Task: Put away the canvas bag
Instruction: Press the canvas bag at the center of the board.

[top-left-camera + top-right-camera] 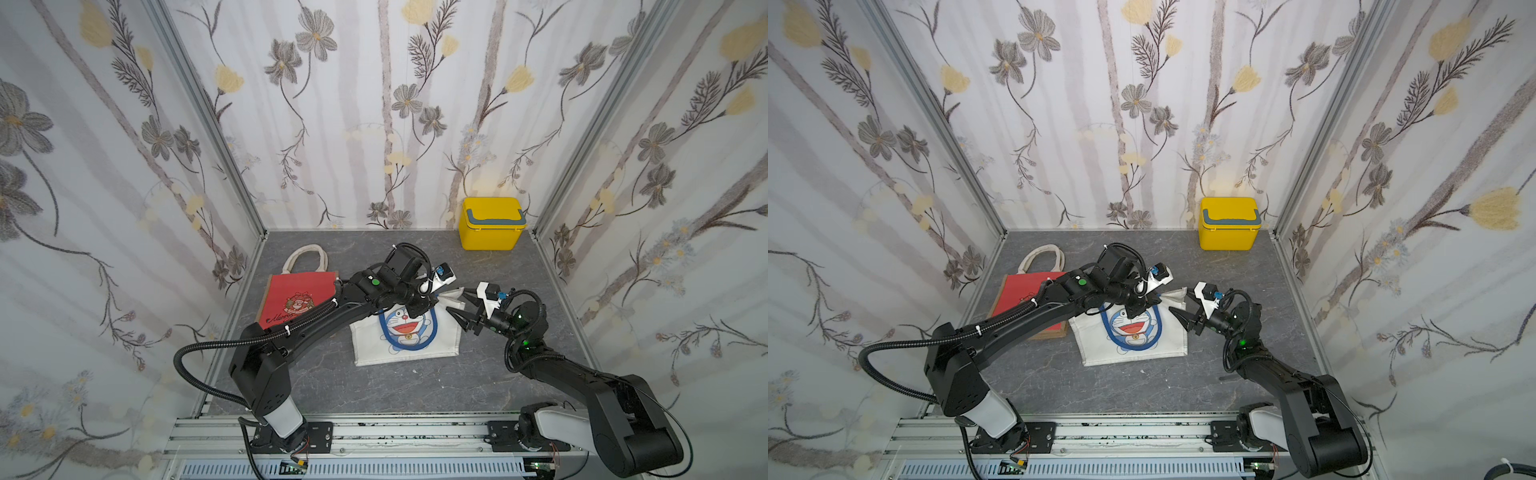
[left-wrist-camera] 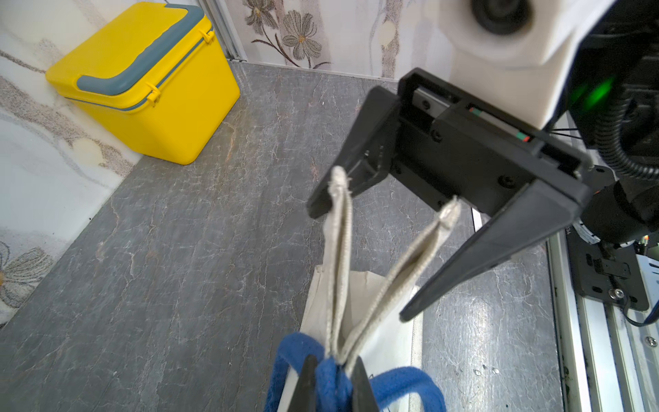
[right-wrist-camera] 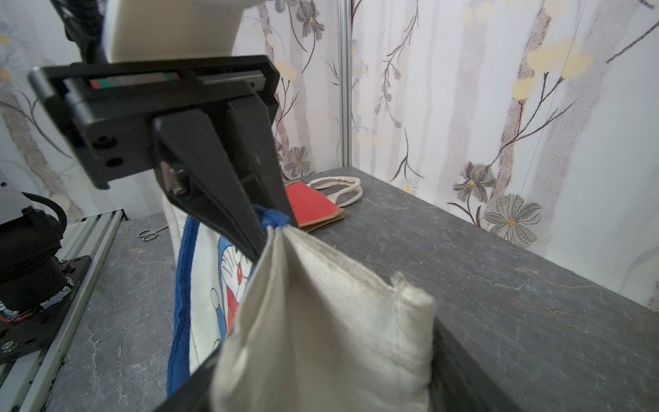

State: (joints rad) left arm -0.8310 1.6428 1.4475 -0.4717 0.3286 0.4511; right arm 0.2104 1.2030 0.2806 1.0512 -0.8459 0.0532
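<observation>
Left gripper (image 3: 264,246) clamps the canvas bag (image 1: 409,332) by its blue handle (image 2: 403,385); right gripper (image 2: 360,264), jaws apart around the top hem (image 2: 340,221), should seat deep before closing.

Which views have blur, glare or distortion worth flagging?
In both top views: sharp, but wide-angle, so the frame posts splay outward; a yellowish glow sits on the wall above the yellow box. Left wrist: the white camera housing close to the lens is soft, the tabletop crisp. Right wrist: the near corner of the canvas bag is blurred, the red bag sharp.
</observation>
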